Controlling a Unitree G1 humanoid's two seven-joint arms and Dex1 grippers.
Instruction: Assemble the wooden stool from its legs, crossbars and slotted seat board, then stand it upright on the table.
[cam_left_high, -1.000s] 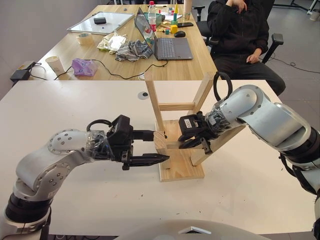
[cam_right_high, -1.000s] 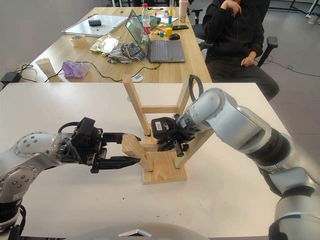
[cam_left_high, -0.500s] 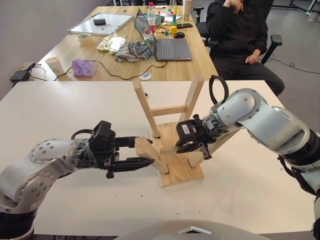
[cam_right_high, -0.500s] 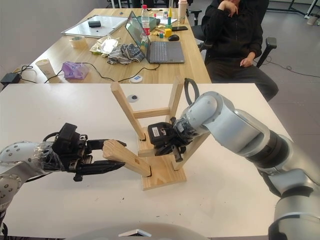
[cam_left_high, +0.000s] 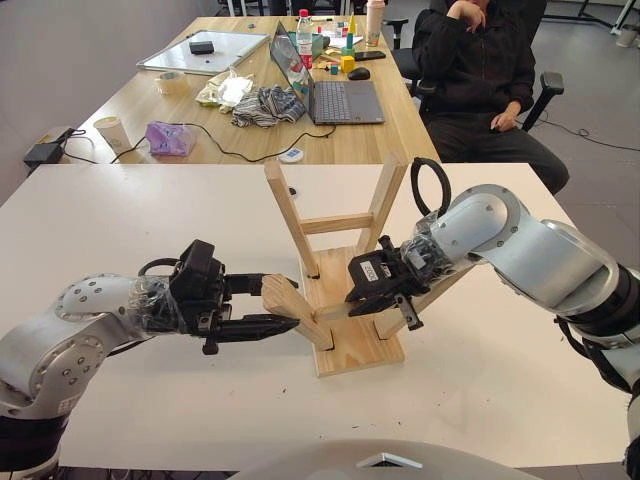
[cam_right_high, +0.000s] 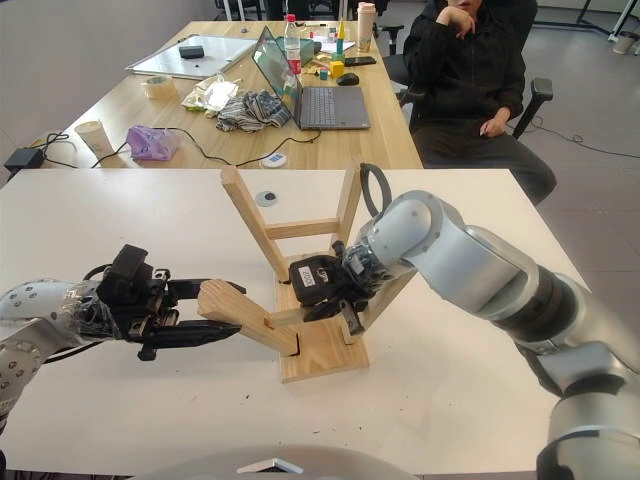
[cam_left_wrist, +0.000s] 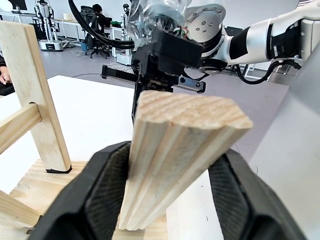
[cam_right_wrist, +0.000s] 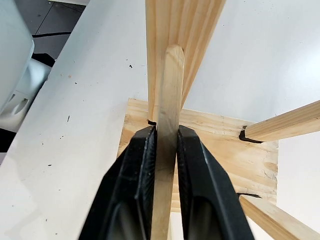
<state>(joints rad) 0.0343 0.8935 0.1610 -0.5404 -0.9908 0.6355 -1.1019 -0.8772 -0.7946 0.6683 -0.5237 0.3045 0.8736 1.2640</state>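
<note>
The left gripper (cam_left_high: 268, 304) clamps the thick pale wooden leg (cam_left_wrist: 180, 145), tilted in the rectangular slotted seat board (cam_left_high: 362, 350) lying on the white table (cam_left_high: 480, 400); the right gripper (cam_right_wrist: 165, 137) pinches the thin flat wooden crossbar (cam_right_wrist: 169, 85). Misaligned pushing could lever the leg out

Silver arm shells (cam_left_high: 540, 255), looped black cables (cam_left_high: 413, 183), black left claw (cam_left_high: 281, 300).
</note>
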